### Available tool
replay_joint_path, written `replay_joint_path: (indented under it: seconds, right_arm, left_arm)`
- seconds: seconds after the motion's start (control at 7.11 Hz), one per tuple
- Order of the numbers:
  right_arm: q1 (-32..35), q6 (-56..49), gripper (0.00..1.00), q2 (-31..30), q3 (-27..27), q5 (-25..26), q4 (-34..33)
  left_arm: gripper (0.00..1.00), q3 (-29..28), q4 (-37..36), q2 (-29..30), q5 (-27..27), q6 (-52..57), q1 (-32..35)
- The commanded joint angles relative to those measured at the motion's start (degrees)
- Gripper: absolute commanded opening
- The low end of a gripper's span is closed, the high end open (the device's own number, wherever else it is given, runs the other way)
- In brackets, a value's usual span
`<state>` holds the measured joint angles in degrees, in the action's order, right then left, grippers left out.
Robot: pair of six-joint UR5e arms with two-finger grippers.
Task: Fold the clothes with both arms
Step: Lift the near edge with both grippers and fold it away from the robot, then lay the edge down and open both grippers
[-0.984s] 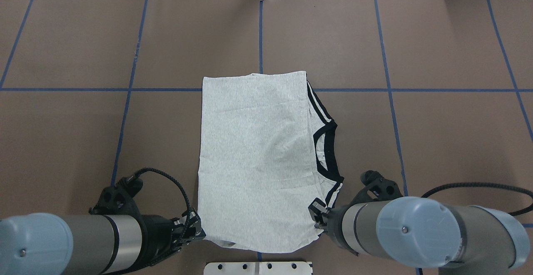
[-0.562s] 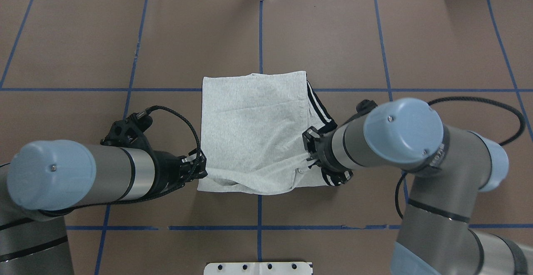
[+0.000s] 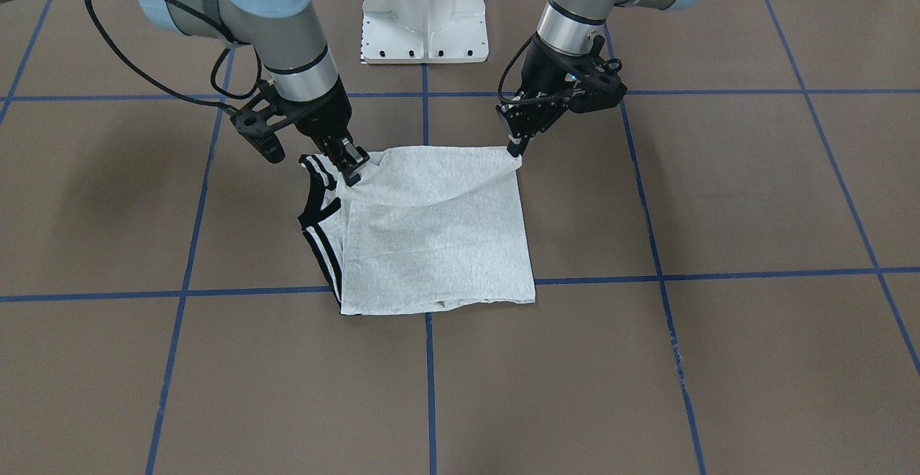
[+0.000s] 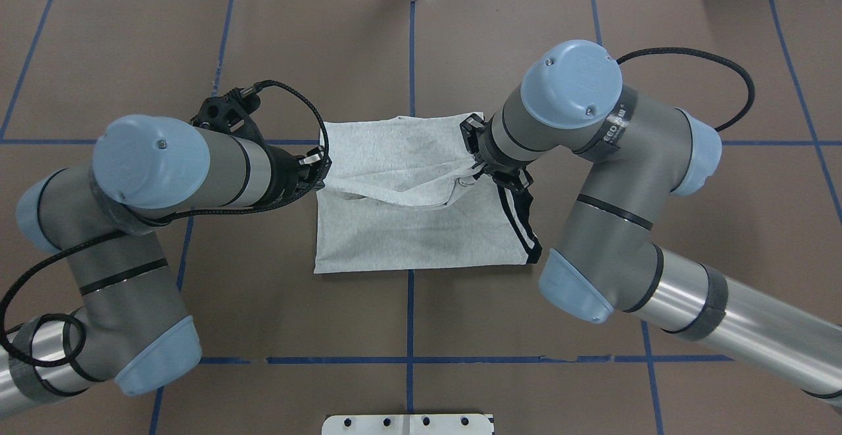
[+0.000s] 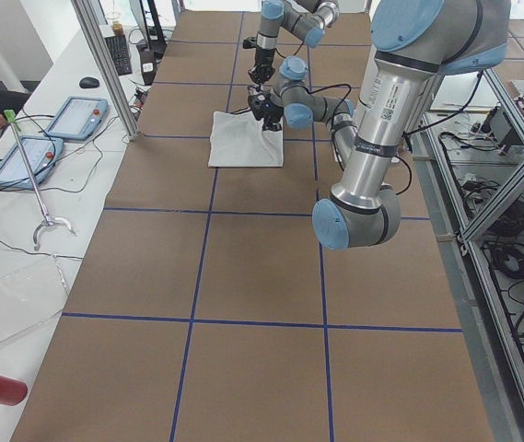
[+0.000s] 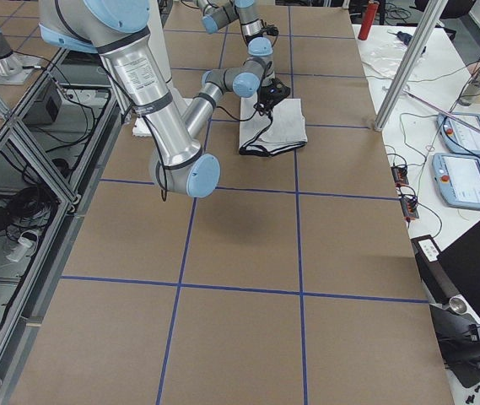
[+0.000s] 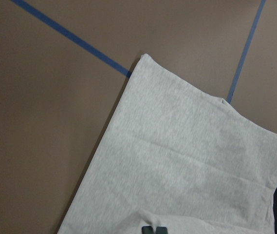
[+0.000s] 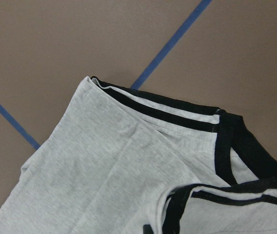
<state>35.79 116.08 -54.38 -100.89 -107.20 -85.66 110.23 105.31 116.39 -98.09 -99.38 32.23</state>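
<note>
You see the left gripper [image 3: 514, 146] pinched shut on a raised corner of the T-shirt [image 3: 438, 245]. The right gripper [image 3: 351, 169] clamps the other corner, cloth sagging between them

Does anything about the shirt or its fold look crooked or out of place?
Slightly. The light grey T-shirt is not a clean rectangle: its black-trimmed collar and striped shoulder stick out on the robot's right side. The edge lifted between the left gripper and right gripper sags in the middle.
</note>
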Motion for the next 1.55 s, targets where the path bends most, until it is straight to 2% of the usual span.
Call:
replay_joint_path:
  seconds: [0.0, 0.28, 0.42, 0.56, 0.7, 0.84, 0.98, 1.12, 1.27, 1.41]
  right_arm:
    - [0.9, -0.3, 0.0, 2.1, 7.2, -0.2, 6.3]
    - [2.3, -0.9, 0.0, 4.9, 13.0, -0.3, 9.2]
    - [3.6, -2.1, 0.63, 5.9, 17.4, -1.3, 12.8]
    - [5.7, -9.1, 1.0, 6.5, 21.9, -1.9, 15.9]
    - [9.9, -18.2, 1.0, 8.2, 26.1, -5.1, 17.4]
    - [15.2, -25.0, 1.0, 8.5, 27.9, -10.1, 17.4]
    - [17.8, -29.1, 1.0, 7.7, 28.6, -14.0, 17.4]
    - [18.7, -30.7, 1.0, 6.8, 28.6, -14.3, 17.3]
    - [20.6, -33.7, 1.0, 4.2, 27.9, -15.6, 16.9]
    - [23.3, -41.8, 1.0, -1.6, 24.4, -17.2, 16.7]
  left_arm:
    - [0.0, -6.2, 5.5, 0.7, 0.2, 1.8, 2.6]
    - [0.0, -13.1, 11.6, 1.2, 0.7, 6.1, 4.4]
    - [0.47, -19.0, 16.3, 3.2, 1.2, 6.2, 5.8]
    - [0.62, -26.2, 19.2, 7.8, 2.7, 7.9, 7.1]
    - [0.64, -31.1, 21.4, 9.7, 3.7, 9.5, 10.4]
    - [0.66, -31.9, 23.6, 9.6, 3.7, 13.7, 12.5]
    - [0.66, -31.8, 23.7, 9.6, 3.4, 14.2, 12.9]
    - [0.65, -31.6, 23.7, 9.2, 1.5, 14.6, 13.1]
    - [0.65, -29.4, 23.2, 8.0, -3.5, 20.1, 14.3]
    - [0.65, -22.2, 22.8, 1.9, -8.0, 28.9, 16.4]
